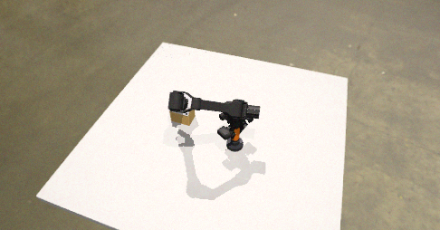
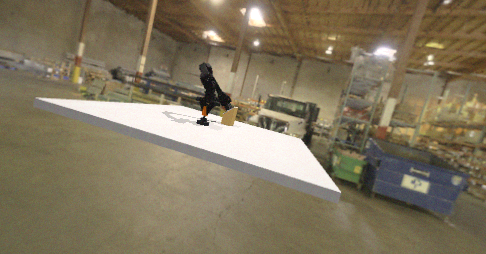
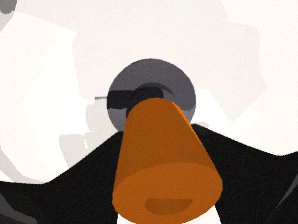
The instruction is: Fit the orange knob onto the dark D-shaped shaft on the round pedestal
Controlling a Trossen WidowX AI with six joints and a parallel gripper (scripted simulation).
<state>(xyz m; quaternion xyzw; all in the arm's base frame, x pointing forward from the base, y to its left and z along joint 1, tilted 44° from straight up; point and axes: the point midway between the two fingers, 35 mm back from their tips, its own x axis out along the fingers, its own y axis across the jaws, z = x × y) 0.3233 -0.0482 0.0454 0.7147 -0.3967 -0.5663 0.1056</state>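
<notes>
The orange knob [image 1: 236, 135] [image 2: 204, 111] [image 3: 165, 140] is upright over the dark round pedestal [image 1: 234, 148] [image 2: 202, 122] [image 3: 150, 69]. My gripper [image 1: 235, 130] [image 2: 204, 108] [image 3: 157, 133] is shut on the knob, with one black finger on each side in the wrist view. The knob's lower end overlaps the pedestal's raised middle in the wrist view. A short dark part shows between the orange and the pedestal's base in the top and exterior views. The D-shaped shaft cannot be made out. How far the knob is over it, and how its flat side lies, are hidden.
A tan block [image 1: 183, 117] [image 2: 229, 117] is at the arm's base, left of the pedestal in the top view and right of it in the exterior view. The white table top [image 1: 294, 181] [image 2: 250, 152] carries the arm's shadows.
</notes>
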